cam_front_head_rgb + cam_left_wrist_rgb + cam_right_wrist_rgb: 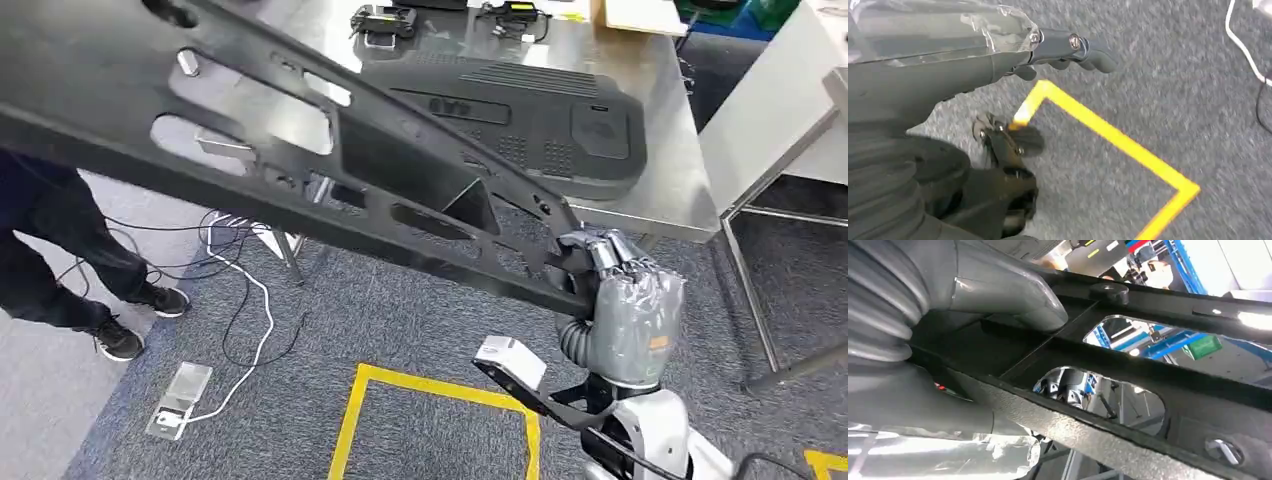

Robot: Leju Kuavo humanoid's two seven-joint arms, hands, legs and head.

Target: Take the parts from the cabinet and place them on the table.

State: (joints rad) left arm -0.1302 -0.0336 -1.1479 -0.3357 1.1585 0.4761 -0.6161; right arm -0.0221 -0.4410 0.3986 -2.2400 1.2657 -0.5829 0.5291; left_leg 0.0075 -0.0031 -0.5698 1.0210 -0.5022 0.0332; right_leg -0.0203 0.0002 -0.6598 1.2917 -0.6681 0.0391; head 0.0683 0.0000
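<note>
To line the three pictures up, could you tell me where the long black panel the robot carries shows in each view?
Head view: the panel runs from upper left down to the right hand, which grips its lower end.
Left wrist view: not in it; grey carpet and yellow tape.
Right wrist view: it crosses the picture close up, beside the thumb.
Shared landmark: the right hand on the panel.
</note>
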